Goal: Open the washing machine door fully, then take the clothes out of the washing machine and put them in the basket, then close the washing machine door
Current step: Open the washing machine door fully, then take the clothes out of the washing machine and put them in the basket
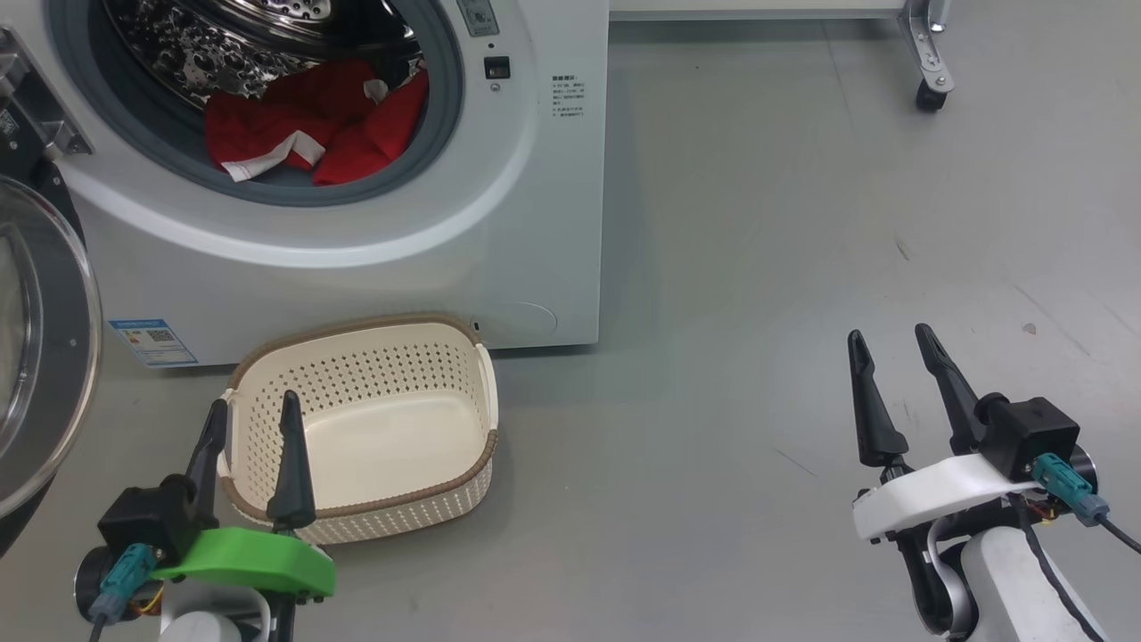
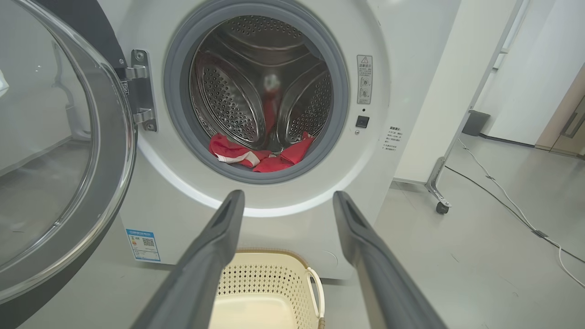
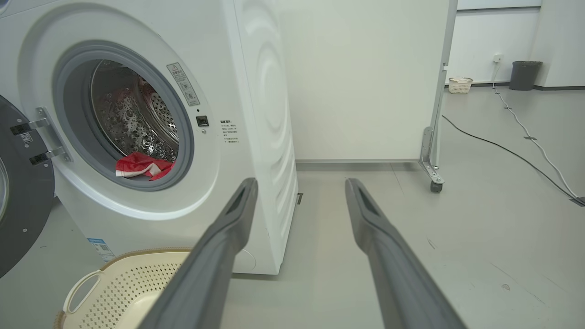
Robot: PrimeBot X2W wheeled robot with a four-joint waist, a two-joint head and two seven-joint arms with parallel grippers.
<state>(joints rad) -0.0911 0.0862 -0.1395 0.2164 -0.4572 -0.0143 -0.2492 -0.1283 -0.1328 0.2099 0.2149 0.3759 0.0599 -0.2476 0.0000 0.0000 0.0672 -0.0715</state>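
Note:
The white washing machine (image 1: pixel 535 223) stands with its round door (image 1: pixel 45 357) swung open to the left. Red clothes (image 1: pixel 312 125) with white trim lie at the front of the steel drum, against the grey seal. The same clothes (image 2: pixel 256 157) show low in the drum in the left wrist view. The cream basket (image 1: pixel 486 392) sits on the floor in front of the machine and holds nothing. My left gripper (image 1: pixel 254 412) is open over the basket's near left corner. My right gripper (image 1: pixel 891 343) is open over bare floor, well right of the machine.
A white wheeled panel (image 3: pixel 365 82) stands right of the machine, its caster (image 1: pixel 930 96) on the grey floor. Cables (image 3: pixel 525 141) run along the floor further right. A dark bin (image 3: pixel 524 75) and a small basket (image 3: pixel 460 85) stand by the far wall.

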